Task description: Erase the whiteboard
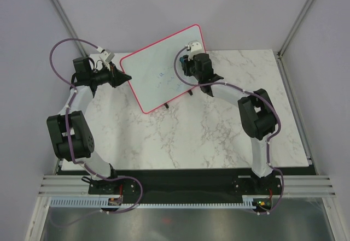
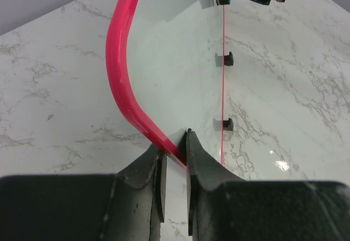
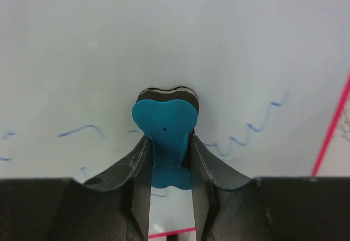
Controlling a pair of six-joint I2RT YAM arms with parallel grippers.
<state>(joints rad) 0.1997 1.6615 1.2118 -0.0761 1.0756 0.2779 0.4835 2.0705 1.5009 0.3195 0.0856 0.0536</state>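
Observation:
The whiteboard (image 1: 156, 71), white with a pink-red frame, stands tilted at the back of the table. Faint blue handwriting (image 1: 167, 80) remains on it. My left gripper (image 1: 127, 77) is shut on the board's left edge. In the left wrist view its fingertips (image 2: 199, 153) straddle the pink frame (image 2: 121, 60). My right gripper (image 1: 188, 66) is shut on a blue eraser (image 3: 165, 122), whose head presses flat against the board (image 3: 175, 33). Blue squiggles (image 3: 254, 125) run on both sides of the eraser.
The board's small black feet (image 2: 224, 59) rest on the white marble table (image 1: 191, 137). Metal frame posts (image 1: 298, 22) rise at the back corners. The right arm's elbow (image 1: 257, 112) hangs over the table's right half.

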